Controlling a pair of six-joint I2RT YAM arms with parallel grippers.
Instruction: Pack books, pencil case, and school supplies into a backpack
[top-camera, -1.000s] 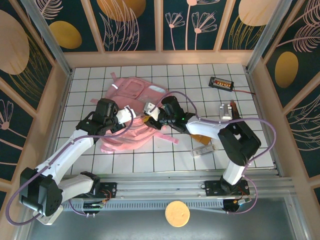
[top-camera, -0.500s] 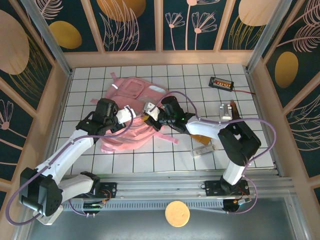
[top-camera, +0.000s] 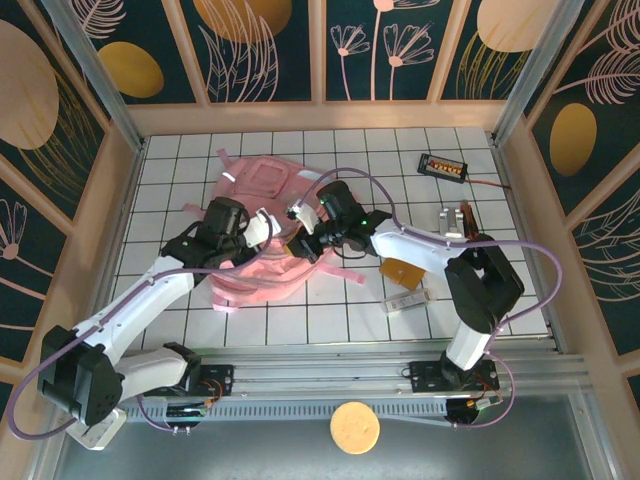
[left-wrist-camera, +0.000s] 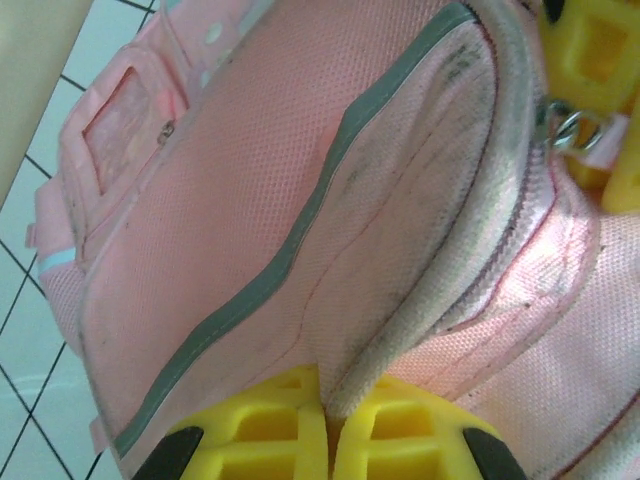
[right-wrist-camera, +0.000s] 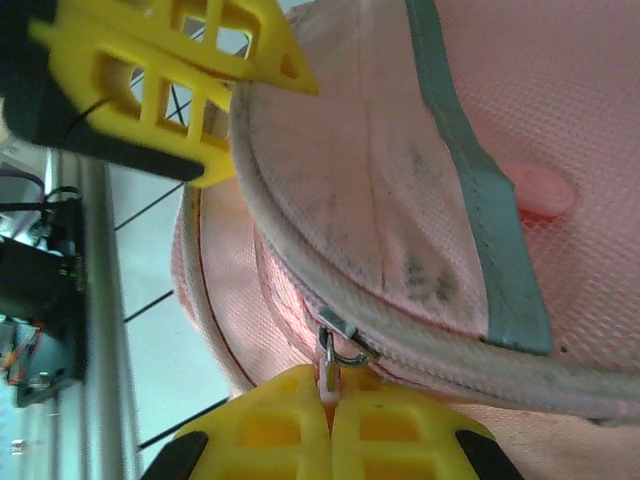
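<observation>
The pink backpack (top-camera: 262, 182) lies left of the table's centre, with both grippers on its near side. My left gripper (top-camera: 262, 226) is shut on the backpack's grey piped seam (left-wrist-camera: 400, 330), which runs between its yellow fingers (left-wrist-camera: 260, 430). My right gripper (right-wrist-camera: 328, 400) is shut on the small zipper pull (right-wrist-camera: 327, 372) hanging from a metal ring on the closed zipper. The right gripper (top-camera: 300, 234) sits just right of the left one. An orange-brown square book (top-camera: 405, 270) and a whitish-grey block (top-camera: 405, 299) lie on the tiles to the right.
A black gadget with orange digits (top-camera: 443, 165) and a red wire sits at the back right. A small pale grey and beige item (top-camera: 452, 222) lies by the right forearm; I cannot tell what it is. Wooden walls enclose the white tiled table (top-camera: 330, 320).
The right jaws have closed on the zipper pull. Both grippers and the backpack's near side have shifted a little, and the backpack has moved slightly to the right.
</observation>
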